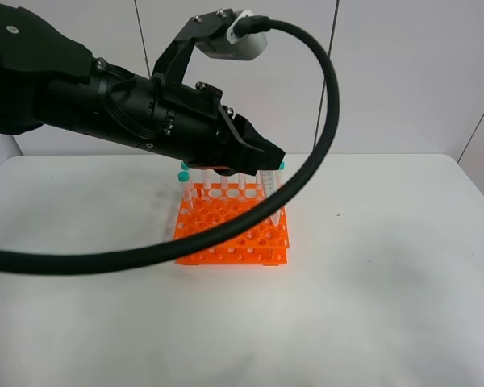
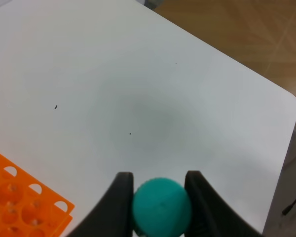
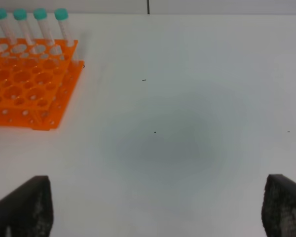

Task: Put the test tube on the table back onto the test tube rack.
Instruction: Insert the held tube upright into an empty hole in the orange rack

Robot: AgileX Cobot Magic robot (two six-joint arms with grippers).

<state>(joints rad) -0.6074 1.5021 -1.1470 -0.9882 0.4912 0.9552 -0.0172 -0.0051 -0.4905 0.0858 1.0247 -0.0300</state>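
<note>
Black left gripper (image 2: 159,177), pinching the teal-capped clear plastic test tube (image 2: 162,206) beside the orange holed plastic rack (image 1: 226,238), seems mid-carry; next, centre the tip over a free hole.

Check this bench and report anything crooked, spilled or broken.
Nothing is spilled or broken. The only oddity: the tube in the left end effector hangs slightly tilted over the rack, at its right side in the high view, while the back-row tubes stand upright.
</note>
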